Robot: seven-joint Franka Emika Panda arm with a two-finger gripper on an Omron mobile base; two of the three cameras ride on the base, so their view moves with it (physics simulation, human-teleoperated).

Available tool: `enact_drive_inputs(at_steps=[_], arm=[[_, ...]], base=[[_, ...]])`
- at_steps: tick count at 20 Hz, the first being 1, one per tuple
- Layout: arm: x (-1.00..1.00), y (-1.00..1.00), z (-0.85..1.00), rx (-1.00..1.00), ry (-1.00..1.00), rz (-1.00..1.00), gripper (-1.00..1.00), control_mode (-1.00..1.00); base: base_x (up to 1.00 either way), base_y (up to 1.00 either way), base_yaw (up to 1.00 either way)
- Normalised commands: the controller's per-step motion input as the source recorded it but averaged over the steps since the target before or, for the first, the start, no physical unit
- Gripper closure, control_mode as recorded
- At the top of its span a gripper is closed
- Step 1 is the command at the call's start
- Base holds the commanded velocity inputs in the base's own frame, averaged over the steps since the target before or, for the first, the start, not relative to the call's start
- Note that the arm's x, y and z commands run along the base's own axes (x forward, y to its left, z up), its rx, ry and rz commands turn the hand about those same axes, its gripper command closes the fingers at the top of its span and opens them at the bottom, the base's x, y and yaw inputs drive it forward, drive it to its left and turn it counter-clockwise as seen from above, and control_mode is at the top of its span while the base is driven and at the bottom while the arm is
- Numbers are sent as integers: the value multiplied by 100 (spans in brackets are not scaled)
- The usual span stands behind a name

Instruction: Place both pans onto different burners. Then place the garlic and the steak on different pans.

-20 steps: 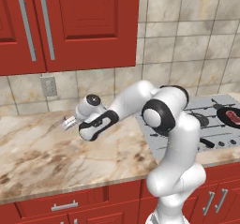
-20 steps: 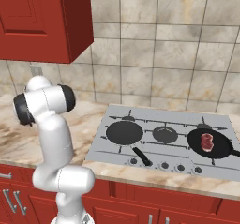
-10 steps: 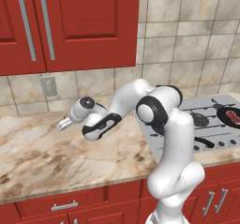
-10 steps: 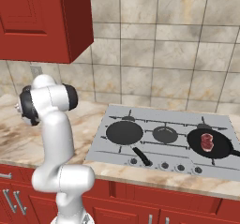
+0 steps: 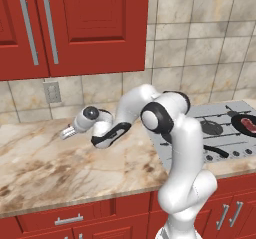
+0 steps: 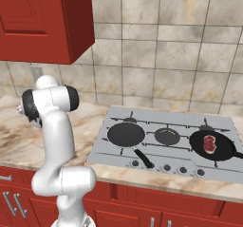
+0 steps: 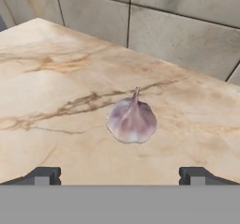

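Now: gripper (image 7: pixel 119 176) spread wide, nothing held, low over the marbled surface (image 7: pixel 56 101). Garlic (image 7: pixel 131 121) loose, well left of the cooktop (image 6: pixel 161 140), centred just ahead of the fingertips (image 7: pixel 43 175). Risks: rounded bulb rolling aside under an off-centre pinch; fingertips scraping the surface.

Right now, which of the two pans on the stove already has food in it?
The right-hand pan, which holds the steak. The left-hand pan, its handle pointing toward the knobs, is bare.
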Motion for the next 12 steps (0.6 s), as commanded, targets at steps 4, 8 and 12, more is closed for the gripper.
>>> enact_drive_inputs(at_steps=[4,8,12], arm=[[27,0,0,0,0,-4,-100,-100],[21,0,0,0,0,-3,-100,-100],[21,0,0,0,0,-2,-100,-100]], base=[[0,0,0],[0,0,0],[0,0,0]])
